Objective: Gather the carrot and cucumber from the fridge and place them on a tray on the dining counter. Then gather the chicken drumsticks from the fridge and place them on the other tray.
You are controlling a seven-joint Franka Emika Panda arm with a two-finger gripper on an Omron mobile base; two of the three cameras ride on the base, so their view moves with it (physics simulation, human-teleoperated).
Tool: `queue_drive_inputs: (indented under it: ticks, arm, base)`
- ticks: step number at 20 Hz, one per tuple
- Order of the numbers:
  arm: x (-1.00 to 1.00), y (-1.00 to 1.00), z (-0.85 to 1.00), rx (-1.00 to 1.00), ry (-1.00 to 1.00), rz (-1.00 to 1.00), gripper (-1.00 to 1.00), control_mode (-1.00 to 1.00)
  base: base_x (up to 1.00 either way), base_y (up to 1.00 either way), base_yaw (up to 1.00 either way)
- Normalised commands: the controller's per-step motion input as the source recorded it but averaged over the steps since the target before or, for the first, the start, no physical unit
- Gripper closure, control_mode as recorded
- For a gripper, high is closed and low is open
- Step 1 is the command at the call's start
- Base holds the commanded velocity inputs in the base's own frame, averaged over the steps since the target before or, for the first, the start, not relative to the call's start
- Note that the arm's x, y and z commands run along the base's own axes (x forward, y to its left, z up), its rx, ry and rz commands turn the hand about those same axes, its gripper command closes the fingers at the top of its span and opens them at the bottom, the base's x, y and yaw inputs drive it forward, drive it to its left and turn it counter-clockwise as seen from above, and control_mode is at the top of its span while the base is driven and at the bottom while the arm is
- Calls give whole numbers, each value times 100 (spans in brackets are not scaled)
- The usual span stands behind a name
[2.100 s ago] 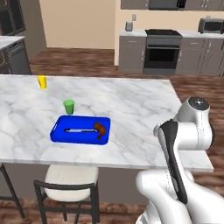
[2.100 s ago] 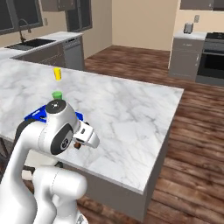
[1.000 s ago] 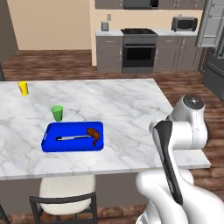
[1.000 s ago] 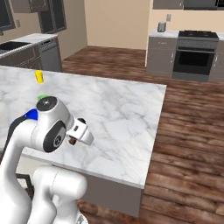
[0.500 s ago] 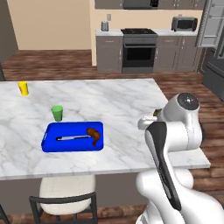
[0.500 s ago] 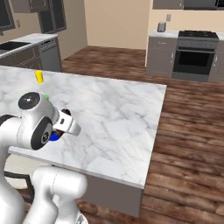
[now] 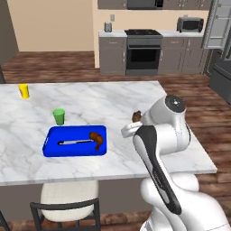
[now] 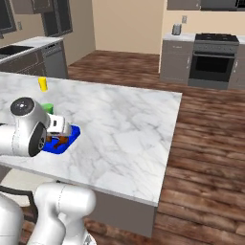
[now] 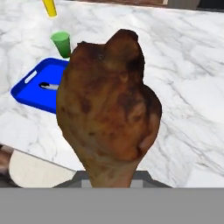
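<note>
Gripper (image 7: 134,121): clenched on a drumstick (image 9: 109,109), held above the marble counter (image 7: 117,101) to the right of the tray (image 7: 51,146); in the hand view the browned meat fills the middle, its narrow end down between the fingers. In the left base view its brown tip (image 7: 136,117) shows just beyond the hand, over the counter's right half. Tray: blue, flat on the counter's near left part, handle cut-outs at its short ends. On it: a second drumstick (image 7: 96,139) toward the right end, and a slim grey utensil (image 7: 74,142) lying lengthwise just left of it. Green cup (image 7: 59,116): upright, just beyond the tray's far left corner, apart from it. Yellow cup (image 7: 24,90): upright, farther back and left, well apart from the tray. Stool (image 7: 67,197): pale seat, tucked under the counter's near edge below the tray. Background: stove (image 7: 142,53) and microwave (image 7: 187,24) on the far wall.
</note>
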Motion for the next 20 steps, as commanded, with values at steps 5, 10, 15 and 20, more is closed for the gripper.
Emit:
queue_drive_inputs:
  ticks: [5, 10, 15, 20]
  arm:
    - [62, 64, 2, -11, 1, 19, 100, -100]
    - [72, 49, -1, -11, 9, 14, 100, -100]
    - [76, 57, -19, -15, 15, 12, 100, -100]
    - [43, 69, -37, -19, 9, 13, 100, -100]
  base:
    - [0, 0, 0]
    - [0, 0, 0]
    - [0, 0, 0]
    - [0, 0, 0]
